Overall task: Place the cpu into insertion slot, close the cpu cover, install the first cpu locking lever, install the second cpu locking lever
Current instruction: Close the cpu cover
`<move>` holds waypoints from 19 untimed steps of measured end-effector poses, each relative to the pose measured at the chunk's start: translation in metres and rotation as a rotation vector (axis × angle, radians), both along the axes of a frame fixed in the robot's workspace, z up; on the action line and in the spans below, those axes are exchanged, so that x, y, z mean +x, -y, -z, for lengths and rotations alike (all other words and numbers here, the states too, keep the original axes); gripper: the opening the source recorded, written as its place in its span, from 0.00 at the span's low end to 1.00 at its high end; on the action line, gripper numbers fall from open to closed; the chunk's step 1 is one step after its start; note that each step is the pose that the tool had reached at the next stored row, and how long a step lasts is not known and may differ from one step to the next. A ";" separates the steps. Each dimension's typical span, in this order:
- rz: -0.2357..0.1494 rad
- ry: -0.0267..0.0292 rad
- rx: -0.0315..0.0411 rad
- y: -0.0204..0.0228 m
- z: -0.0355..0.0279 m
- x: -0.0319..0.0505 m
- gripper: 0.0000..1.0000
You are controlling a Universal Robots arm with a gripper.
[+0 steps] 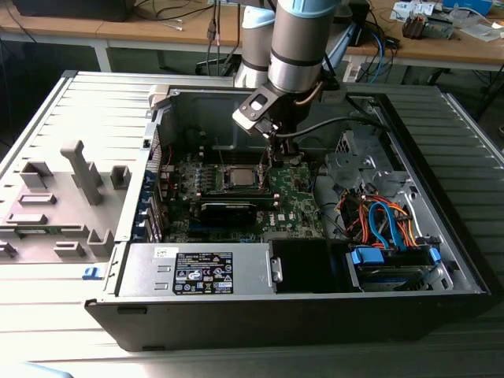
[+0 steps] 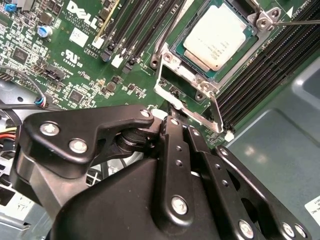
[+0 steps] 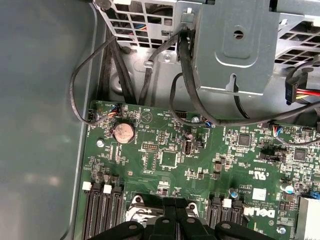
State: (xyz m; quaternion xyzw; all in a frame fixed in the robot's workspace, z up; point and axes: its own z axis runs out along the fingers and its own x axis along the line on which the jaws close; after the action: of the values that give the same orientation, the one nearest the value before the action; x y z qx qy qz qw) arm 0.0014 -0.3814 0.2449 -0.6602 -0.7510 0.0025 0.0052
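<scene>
pincer point(image 2: 172, 114): looks shut, hold unclear, poised at cover point(image 2: 161, 75) edge; risks slipping off, knocking chip point(image 2: 216, 37) askew, scratching board point(image 2: 90, 65).

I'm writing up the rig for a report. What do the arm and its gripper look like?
The arm is a silver-grey tube with a pale blue ring at the joint. A grey box and a black cable sit at its wrist. The gripper is black linkage bars with silver screws.
</scene>
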 end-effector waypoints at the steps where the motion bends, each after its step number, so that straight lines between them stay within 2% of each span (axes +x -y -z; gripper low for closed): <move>1: 0.000 0.0000 0.0000 0.0000 0.0000 -0.0003 0.11; 19: 0.000 0.0000 0.0000 0.0000 0.0005 -0.0098 0.11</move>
State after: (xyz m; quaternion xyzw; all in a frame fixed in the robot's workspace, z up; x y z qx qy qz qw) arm -0.0085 -0.3814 0.2443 -0.6602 -0.7510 0.0025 0.0052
